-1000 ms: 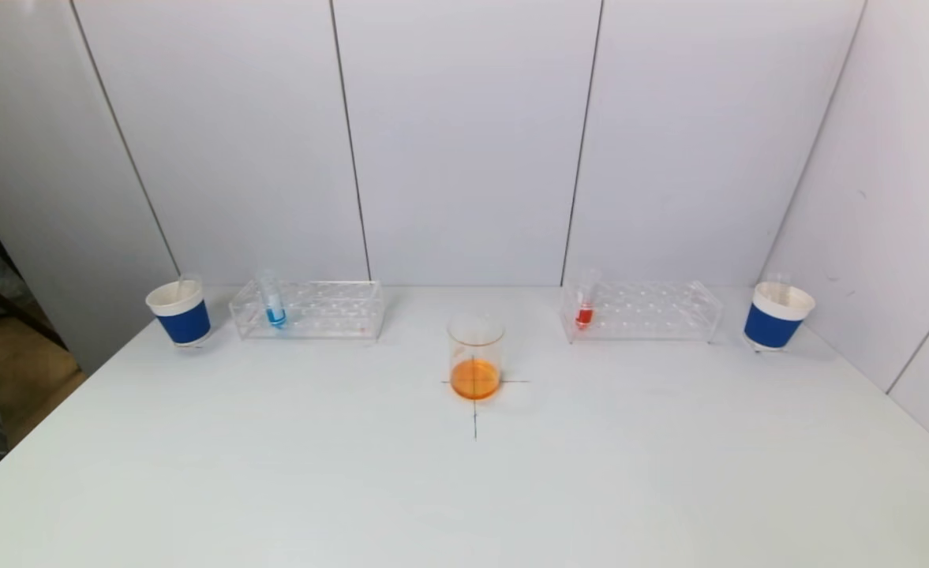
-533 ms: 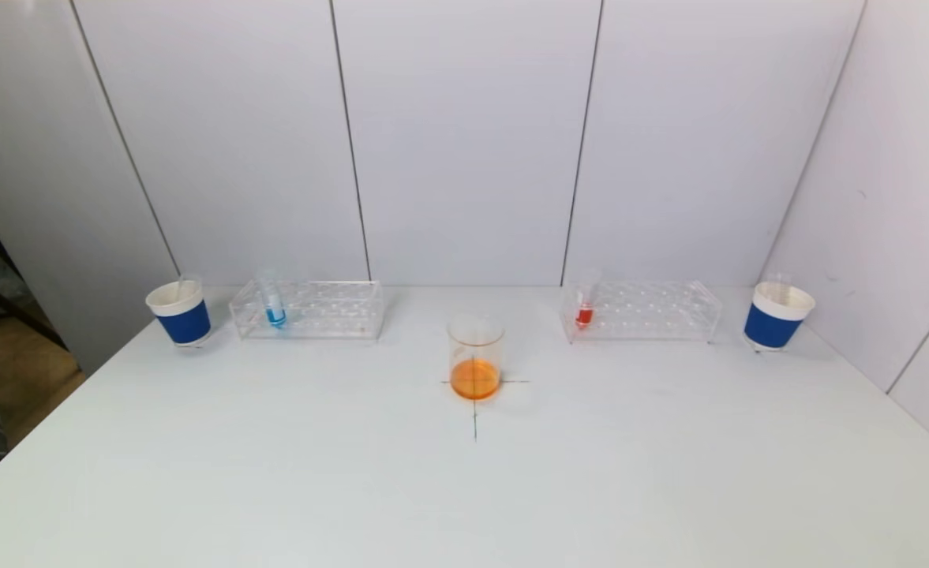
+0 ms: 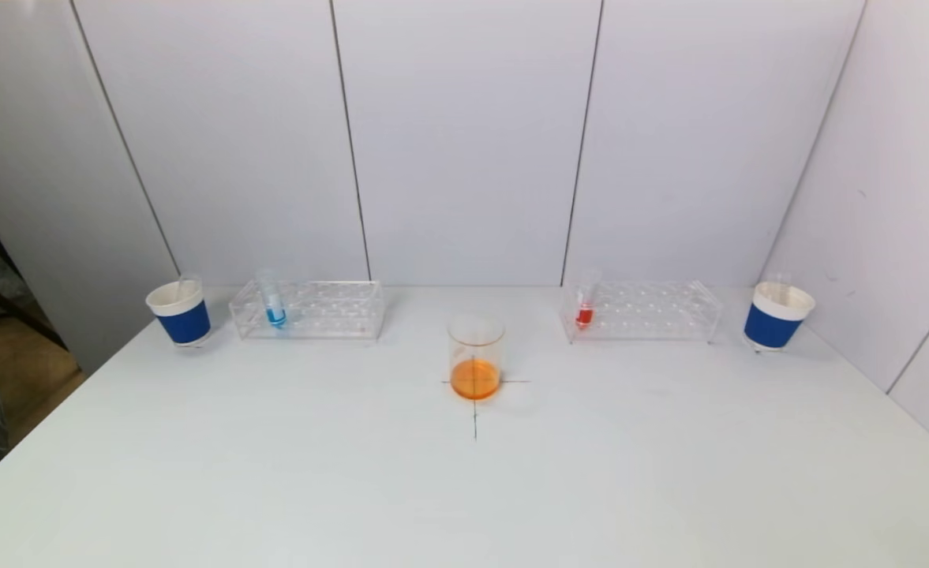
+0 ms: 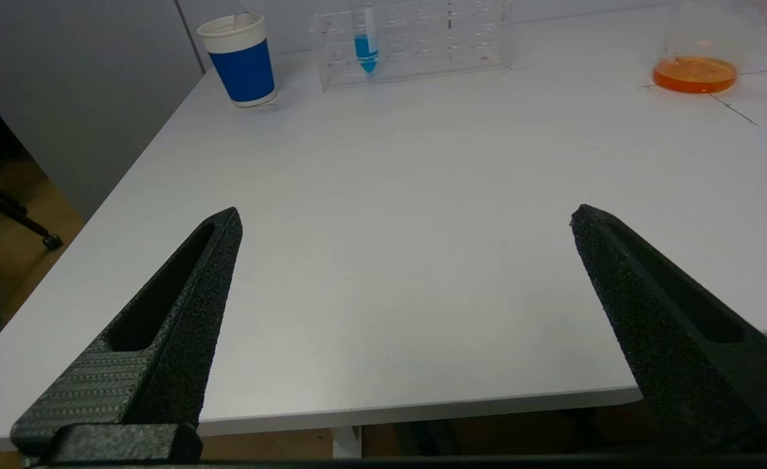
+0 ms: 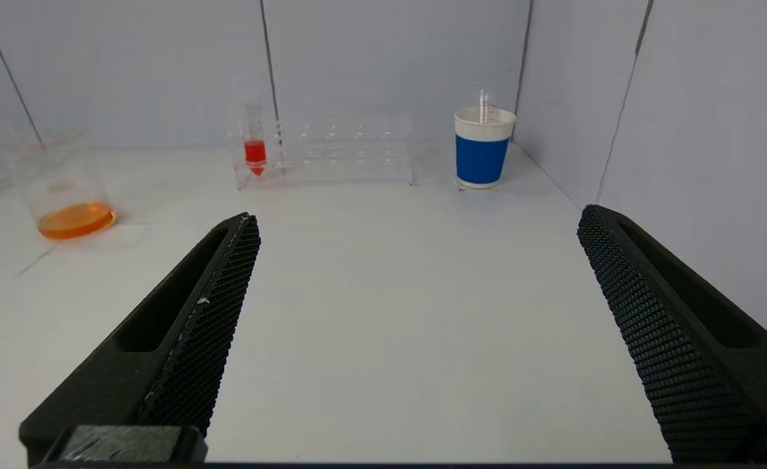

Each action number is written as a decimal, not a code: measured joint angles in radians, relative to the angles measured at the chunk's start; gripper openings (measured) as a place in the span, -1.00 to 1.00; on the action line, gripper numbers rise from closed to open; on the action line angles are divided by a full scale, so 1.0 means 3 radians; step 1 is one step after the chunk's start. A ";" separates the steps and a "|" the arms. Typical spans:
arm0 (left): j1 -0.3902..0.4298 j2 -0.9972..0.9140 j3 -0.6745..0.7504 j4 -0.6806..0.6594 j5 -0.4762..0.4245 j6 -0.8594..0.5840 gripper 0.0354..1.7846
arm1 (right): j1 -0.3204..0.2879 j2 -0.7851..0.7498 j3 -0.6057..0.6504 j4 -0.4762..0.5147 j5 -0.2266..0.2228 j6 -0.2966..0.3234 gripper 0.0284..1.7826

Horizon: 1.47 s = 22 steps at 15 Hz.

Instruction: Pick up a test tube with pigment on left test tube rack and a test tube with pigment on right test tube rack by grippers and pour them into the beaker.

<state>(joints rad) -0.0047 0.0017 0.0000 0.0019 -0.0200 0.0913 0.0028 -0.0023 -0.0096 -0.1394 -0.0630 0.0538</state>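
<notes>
A glass beaker point(image 3: 475, 356) with orange liquid stands mid-table on a drawn cross. A clear left rack point(image 3: 309, 309) holds a test tube with blue pigment point(image 3: 273, 302). A clear right rack point(image 3: 642, 311) holds a test tube with red pigment point(image 3: 585, 300). Neither gripper shows in the head view. My left gripper point(image 4: 406, 218) is open and empty over the table's near left edge, far from the blue tube point(image 4: 365, 38). My right gripper point(image 5: 419, 218) is open and empty over the near right part, far from the red tube point(image 5: 255, 140).
A blue and white paper cup point(image 3: 180, 312) holding an empty tube stands left of the left rack. A like cup point(image 3: 777, 315) stands right of the right rack. White wall panels close the back and right side. The table's left edge drops to the floor.
</notes>
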 joint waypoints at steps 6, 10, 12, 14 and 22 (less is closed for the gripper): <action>0.0001 0.0000 0.0000 -0.0001 0.0001 0.0000 0.98 | 0.0000 0.0000 0.0032 -0.0040 0.0008 0.0128 0.99; 0.0001 0.0000 0.0000 0.0000 0.0000 0.0000 0.98 | 0.0000 0.0000 0.0032 -0.0029 -0.0051 -0.0106 0.99; 0.0001 0.0000 0.0000 -0.0001 -0.0001 0.0001 0.98 | 0.0000 0.0000 0.0032 -0.0032 -0.0104 -0.0091 0.99; 0.0000 0.0000 0.0000 0.0000 0.0000 0.0000 0.98 | 0.0000 0.0000 0.0032 -0.0024 -0.0084 -0.0173 0.99; 0.0001 0.0000 0.0000 0.0000 0.0000 0.0001 0.98 | 0.0000 0.0000 0.0032 0.0013 -0.0018 -0.0173 0.99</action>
<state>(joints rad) -0.0043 0.0017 0.0000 0.0019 -0.0200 0.0917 0.0028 -0.0023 0.0000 -0.1355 -0.0683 0.0019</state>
